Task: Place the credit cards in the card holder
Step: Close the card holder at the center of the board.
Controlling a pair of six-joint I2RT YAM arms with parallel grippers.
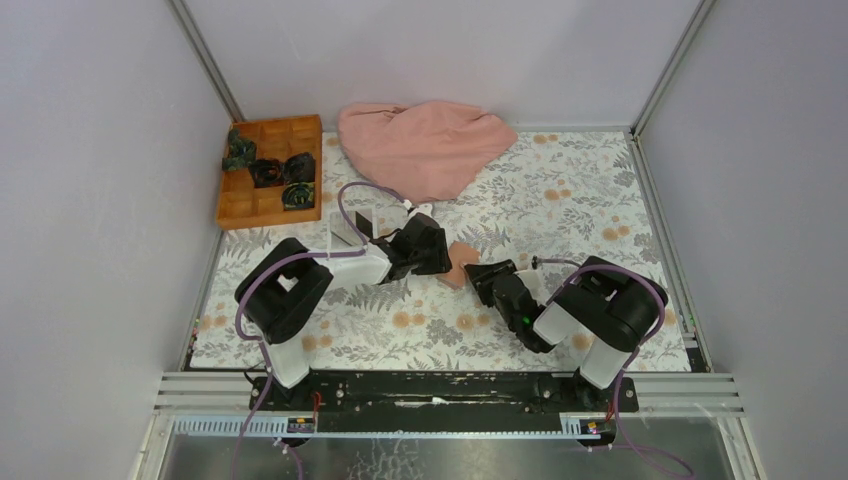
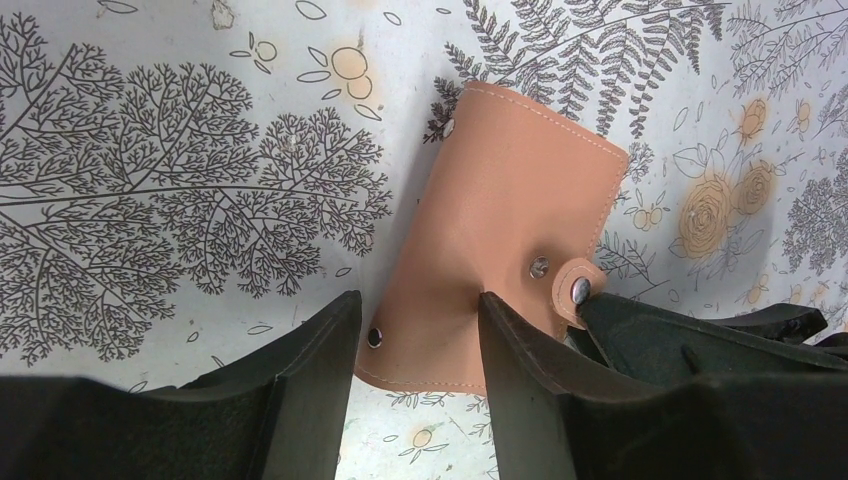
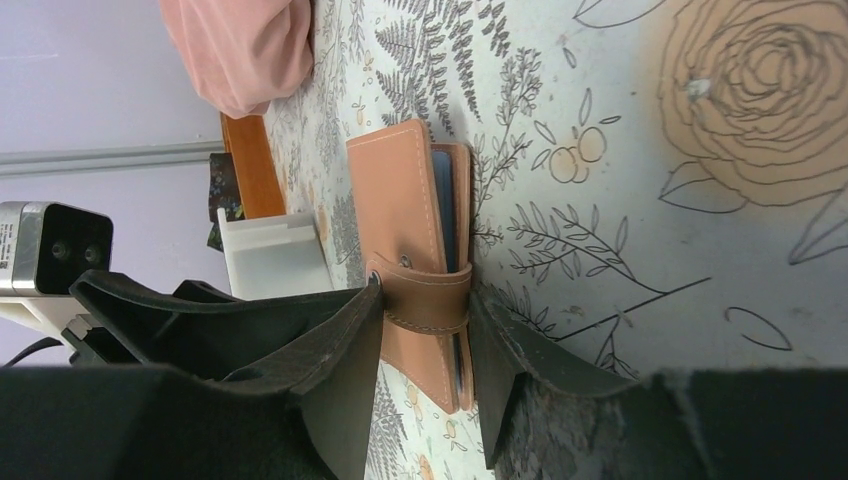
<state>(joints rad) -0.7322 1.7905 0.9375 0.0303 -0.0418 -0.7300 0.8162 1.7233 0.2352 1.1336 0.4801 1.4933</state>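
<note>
Black jaws of the right gripper (image 3: 425, 310) pinch the folded card holder (image 3: 405, 215) from both faces at its snap strap, and the edge of a blue credit card (image 3: 442, 215) shows between its leaves. Opposite it, the left gripper (image 2: 415, 325) has its jaws spread apart, with the holder's tan outer face showing in the gap between them. Both arms meet at the middle of the floral worktop (image 1: 570, 195), and the holder lies between them there.
</note>
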